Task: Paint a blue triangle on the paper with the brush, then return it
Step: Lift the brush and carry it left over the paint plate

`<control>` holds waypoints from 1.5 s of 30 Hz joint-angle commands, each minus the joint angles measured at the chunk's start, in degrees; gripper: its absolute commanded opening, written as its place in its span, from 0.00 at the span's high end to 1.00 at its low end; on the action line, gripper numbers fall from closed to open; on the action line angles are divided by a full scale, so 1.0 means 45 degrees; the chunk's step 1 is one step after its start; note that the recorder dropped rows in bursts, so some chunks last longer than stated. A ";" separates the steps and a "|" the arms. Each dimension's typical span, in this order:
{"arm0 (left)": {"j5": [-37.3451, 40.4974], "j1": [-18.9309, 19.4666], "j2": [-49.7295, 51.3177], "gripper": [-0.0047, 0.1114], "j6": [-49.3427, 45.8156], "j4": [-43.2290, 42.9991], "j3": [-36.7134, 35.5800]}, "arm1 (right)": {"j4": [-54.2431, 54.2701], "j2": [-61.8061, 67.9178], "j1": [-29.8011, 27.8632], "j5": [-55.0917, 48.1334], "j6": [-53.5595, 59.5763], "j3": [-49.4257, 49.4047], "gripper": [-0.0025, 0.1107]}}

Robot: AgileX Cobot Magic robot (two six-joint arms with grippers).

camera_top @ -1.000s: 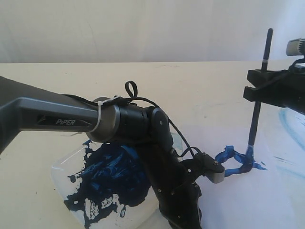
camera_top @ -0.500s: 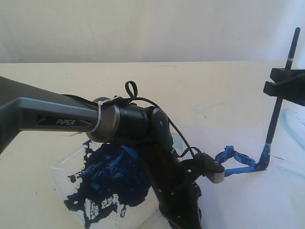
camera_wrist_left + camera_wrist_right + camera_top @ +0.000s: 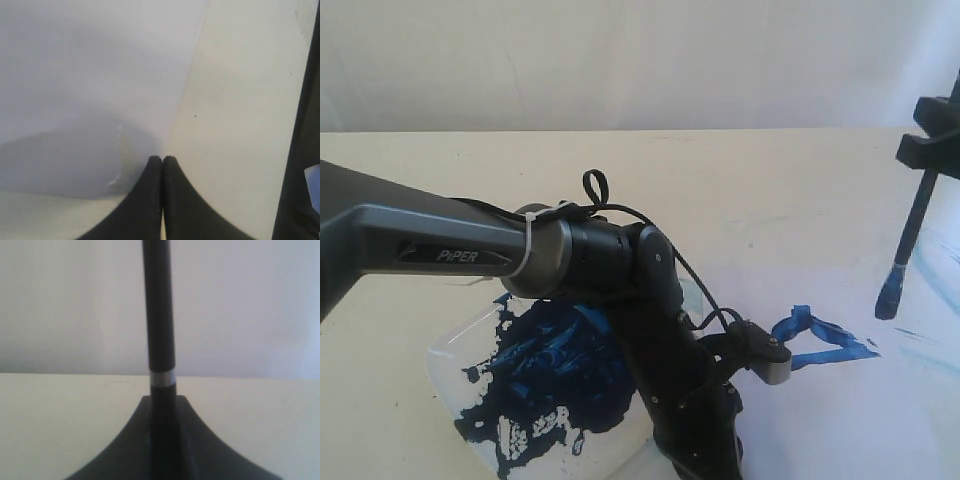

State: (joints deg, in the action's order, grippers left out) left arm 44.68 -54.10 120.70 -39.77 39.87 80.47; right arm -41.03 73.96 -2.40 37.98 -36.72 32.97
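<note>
Left claw (image 3: 162,159), clenched shut and empty, rests at the edge of the paper (image 3: 75,75) on the tabletop (image 3: 240,100), probably pinning the sheet. Beyond it lies the blue triangle (image 3: 820,340) (it looks complete). Farthest, the right claw (image 3: 162,402) clamps the brush (image 3: 910,240) upright, tip hanging below, clear of the paper.

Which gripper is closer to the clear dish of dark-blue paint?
Left. The left gripper is low beside the clear paint dish, at the edge of the white paper; the right gripper is raised far across the paper, holding the black-handled brush.
</note>
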 commanded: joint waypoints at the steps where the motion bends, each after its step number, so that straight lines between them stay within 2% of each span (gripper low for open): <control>1: 0.0049 0.0052 -0.1271 0.96 -0.0069 0.0159 -0.0078 | 0.0047 -0.1166 -0.0141 -0.0194 -0.0596 -0.0068 0.98; 6: -0.1565 0.0668 -0.3801 0.96 -0.0043 -0.0093 -0.0078 | 0.0047 -0.1955 -0.0141 -0.0592 -0.1496 -0.0068 0.98; 10: -0.2361 0.1620 -0.5684 0.96 0.0303 -0.0691 -0.0078 | 0.0047 -0.2489 -0.0141 -0.1193 -0.2382 -0.0068 0.98; 17: -0.1632 0.4108 -0.8112 0.96 0.1695 -0.2540 -0.0100 | -0.0272 -0.3751 -0.0141 -0.2862 -0.4381 -0.0068 0.98; 19: -0.1354 0.4594 -0.8627 0.96 0.1843 -0.2810 -0.0155 | -0.0272 -0.4173 -0.0141 -0.2994 -0.4908 -0.0068 0.98; 27: -0.1391 0.6859 -1.1098 0.96 0.2230 -0.3167 -0.2363 | -0.0272 -0.5117 0.0022 -0.2767 -0.6122 -0.0068 0.98; 32: -0.1658 0.7889 -1.2810 0.96 0.2230 -0.3167 -0.4368 | -0.1292 -0.4792 0.0400 -0.0844 -0.7328 -0.0068 0.98; 34: -0.1892 0.8553 -1.3891 0.96 0.2230 -0.3167 -0.5332 | -0.1314 -0.4179 0.0780 0.0540 -0.8047 -0.0042 0.98; 40: -0.2059 0.9715 -1.5568 0.96 0.2230 -0.3167 -0.6827 | -0.1314 -0.2410 0.2073 0.0600 -0.9136 0.0868 0.98; 45: -0.1803 1.0366 -1.6465 0.96 0.2521 -0.3261 -0.8008 | -0.1314 0.0762 0.4872 -0.0471 -1.0111 0.3112 0.98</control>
State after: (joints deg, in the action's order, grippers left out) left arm 35.19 -8.04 47.62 -29.48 25.00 45.64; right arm -46.65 73.68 16.01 38.03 -80.82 44.01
